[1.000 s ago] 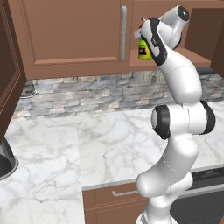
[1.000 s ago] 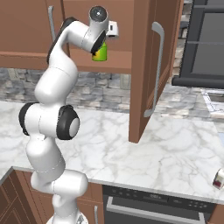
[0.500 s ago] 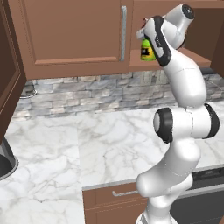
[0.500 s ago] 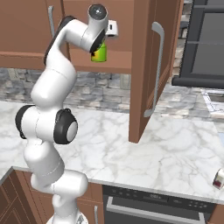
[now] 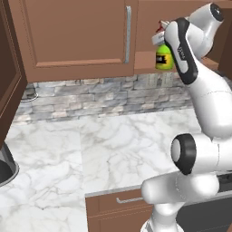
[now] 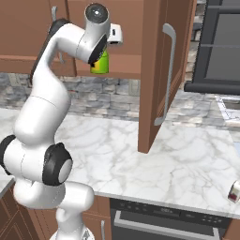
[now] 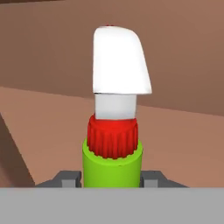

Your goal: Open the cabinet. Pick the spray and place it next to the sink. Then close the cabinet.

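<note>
Where the cabinet (image 6: 157, 75) stands open, gripper (image 7: 112, 178) clamps spray (image 7: 112, 162)

You get even, soft rendered light in all three views, with no glare and no harsh highlights. The open cabinet (image 6: 154, 75) interior sits a shade darker, and the marble counter (image 5: 90, 149) reads bright with only faint shading under the wall units. In the hand view the spray (image 7: 113, 131) is sharp, edges slightly blocky; no lens distortion shows.
</note>
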Robot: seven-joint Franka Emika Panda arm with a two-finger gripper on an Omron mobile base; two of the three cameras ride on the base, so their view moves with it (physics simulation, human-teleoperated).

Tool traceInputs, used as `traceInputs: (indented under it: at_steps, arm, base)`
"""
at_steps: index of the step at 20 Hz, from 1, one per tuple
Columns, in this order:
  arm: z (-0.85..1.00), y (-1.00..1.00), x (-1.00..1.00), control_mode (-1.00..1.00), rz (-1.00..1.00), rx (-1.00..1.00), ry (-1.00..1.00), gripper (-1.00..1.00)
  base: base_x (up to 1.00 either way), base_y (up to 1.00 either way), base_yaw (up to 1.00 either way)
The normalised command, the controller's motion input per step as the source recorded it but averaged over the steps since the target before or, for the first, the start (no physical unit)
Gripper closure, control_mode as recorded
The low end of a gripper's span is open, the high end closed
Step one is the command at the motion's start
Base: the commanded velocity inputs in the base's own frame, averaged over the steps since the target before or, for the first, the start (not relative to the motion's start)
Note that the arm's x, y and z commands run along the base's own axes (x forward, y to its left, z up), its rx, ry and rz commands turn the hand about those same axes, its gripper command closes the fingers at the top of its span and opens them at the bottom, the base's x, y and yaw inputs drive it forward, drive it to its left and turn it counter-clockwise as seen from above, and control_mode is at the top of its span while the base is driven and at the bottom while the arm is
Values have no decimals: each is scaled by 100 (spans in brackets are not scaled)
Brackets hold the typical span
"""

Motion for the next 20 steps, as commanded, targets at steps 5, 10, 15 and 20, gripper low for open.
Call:
traceInputs:
  at_steps: [5, 10, 15, 20]
  arm:
    - [-1, 0, -100, -100, 0, 0, 0, 100]
    - [-16, 0, -92, -100, 0, 0, 0, 100]
    - [-30, 0, -67, -100, 0, 0, 0, 100]
    - [-46, 0, -41, -100, -1, 0, 0, 100]
  base:
    - [0, 0, 0]
    - [0, 0, 0]
    - [0, 0, 0]
    - [0, 0, 0]
